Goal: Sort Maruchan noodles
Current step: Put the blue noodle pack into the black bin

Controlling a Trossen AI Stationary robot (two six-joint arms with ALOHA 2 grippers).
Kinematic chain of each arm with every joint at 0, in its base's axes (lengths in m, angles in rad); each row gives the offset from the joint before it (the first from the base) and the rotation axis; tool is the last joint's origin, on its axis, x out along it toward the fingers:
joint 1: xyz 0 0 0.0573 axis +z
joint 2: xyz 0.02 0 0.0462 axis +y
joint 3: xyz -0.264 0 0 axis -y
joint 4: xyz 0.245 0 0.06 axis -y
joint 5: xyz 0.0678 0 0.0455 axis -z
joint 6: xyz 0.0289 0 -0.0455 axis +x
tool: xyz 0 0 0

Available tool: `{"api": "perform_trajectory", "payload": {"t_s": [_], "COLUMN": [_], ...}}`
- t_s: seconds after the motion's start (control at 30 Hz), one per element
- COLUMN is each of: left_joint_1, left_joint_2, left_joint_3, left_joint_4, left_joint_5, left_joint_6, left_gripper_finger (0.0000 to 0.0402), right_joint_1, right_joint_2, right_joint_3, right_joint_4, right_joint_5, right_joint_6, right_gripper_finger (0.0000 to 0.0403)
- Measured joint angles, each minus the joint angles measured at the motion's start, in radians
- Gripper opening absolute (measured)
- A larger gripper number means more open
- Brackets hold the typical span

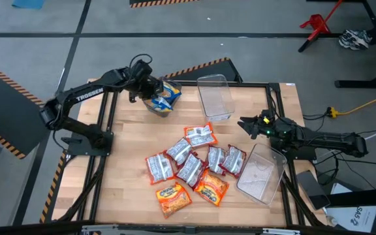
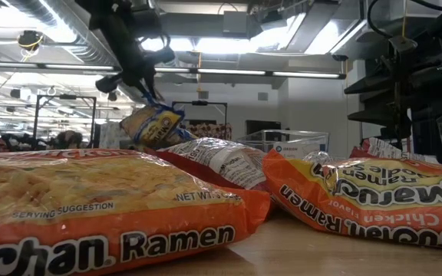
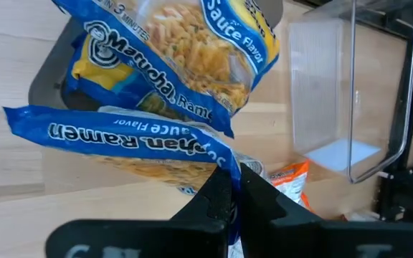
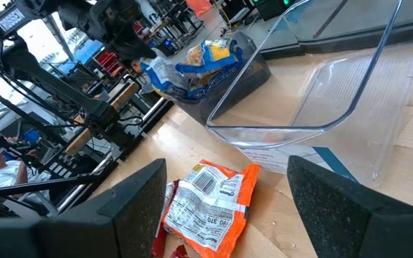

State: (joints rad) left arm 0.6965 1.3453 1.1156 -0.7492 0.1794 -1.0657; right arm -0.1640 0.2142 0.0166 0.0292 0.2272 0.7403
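Note:
My left gripper is at the table's far left, shut on a blue-and-yellow Maruchan noodle packet. Beyond the held packet, a second blue packet lies in a dark-looking bin. Red-and-silver packets and orange packets lie flat in a loose pile at the table's middle and near side. My right gripper waits at the table's right edge, open, with nothing between its fingers. My left gripper pinches the blue packet's sealed end edge between its two fingers, which slant down from the table's left side. The packet hangs tilted below the fingers, clear of the table and over the bin.
A clear bin stands at the far middle of the table. Another clear bin lies tilted at the right, near my right arm. Two large orange packets fill the foreground of the low view.

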Motion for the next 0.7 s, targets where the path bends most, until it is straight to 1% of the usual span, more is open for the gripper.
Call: {"api": "perform_trajectory", "payload": {"t_s": [0.17,0.3,0.5,0.7], "left_joint_1": [0.049,0.087,0.088,0.089], "left_joint_2": [0.003,0.003,0.003,0.011], "left_joint_3": [0.000,0.000,0.000,-0.004], "left_joint_4": [0.002,0.014,0.130,0.078], "left_joint_5": [0.014,0.061,0.104,0.099], "left_joint_6": [0.014,0.008,-0.032,-0.012], "left_gripper_finger": [0.0001,0.0001,0.0000,0.0000], "right_joint_1": [0.000,0.000,0.000,0.000], "right_joint_2": [0.000,0.000,0.000,0.000], "right_joint_3": [0.000,0.000,0.000,0.000], "right_joint_4": [0.000,0.000,0.000,0.000], "right_joint_5": [0.000,0.000,0.000,0.000], "right_joint_6": [0.000,-0.011,-0.013,-0.014], "right_gripper_finger": [0.0278,0.0278,0.0278,0.0278]}}
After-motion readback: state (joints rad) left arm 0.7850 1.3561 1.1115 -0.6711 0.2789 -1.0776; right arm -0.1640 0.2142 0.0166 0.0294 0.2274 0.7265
